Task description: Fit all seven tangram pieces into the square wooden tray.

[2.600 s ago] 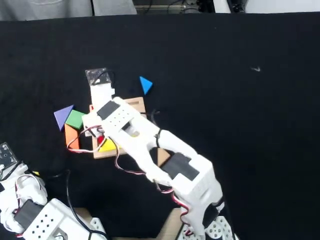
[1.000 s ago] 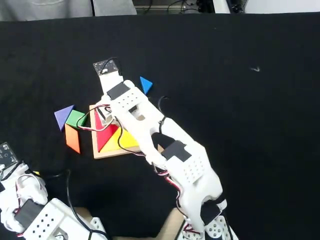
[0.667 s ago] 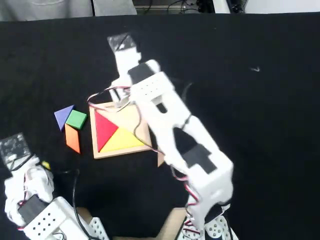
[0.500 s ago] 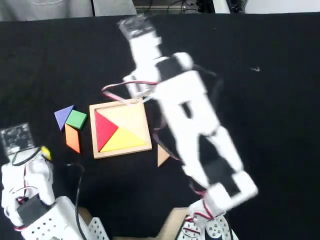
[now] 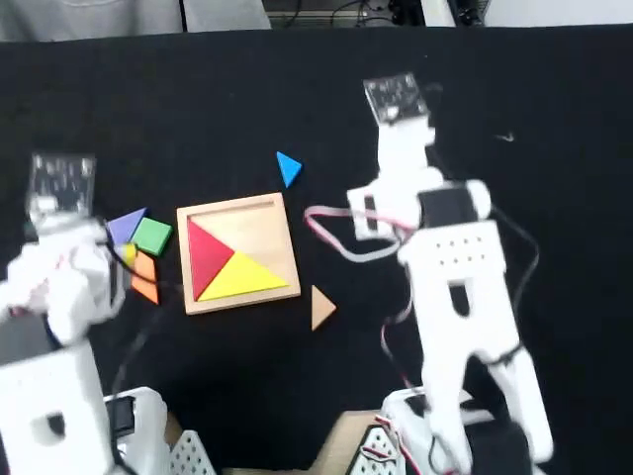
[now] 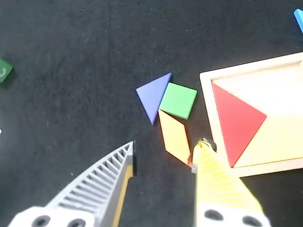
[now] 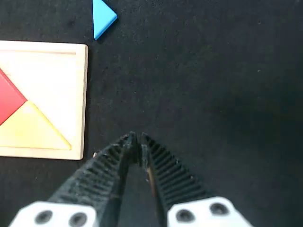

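Found the left gripper (image 6: pixel 165 145) partly open with nothing between its fingers, angled down over the orange parallelogram (image 6: pixel 174 136), one fingertip above that piece's end beside the left rim of the square wooden tray (image 6: pixel 206 94), the other out over bare black cloth (image 5: pixel 514 198). Found the right gripper (image 7: pixel 137 138) pinched together on nothing, poised above the cloth just off the tray's right rim, with its arm raised at the table's right side. Placed the tray flat, left of the table's middle. Counted seven pieces: two in the tray, five outside it. Noted the red triangle (image 5: pixel 206 255) against the left wall and the yellow triangle (image 5: pixel 242 280) along the near wall, meeting edge to edge, with the far right half of the tray floor bare wood. Saw the purple triangle (image 6: pixel 154 94), the green square (image 6: pixel 178 100) and the parallelogram bunched corner to corner just beside the left rim. Spotted the blue triangle (image 5: pixel 288 168) lying apart beyond the far right corner and the pale orange triangle (image 5: pixel 321 308) near the near right corner, each ringed by open cloth. Saw broad open cloth to the right and on the far side.
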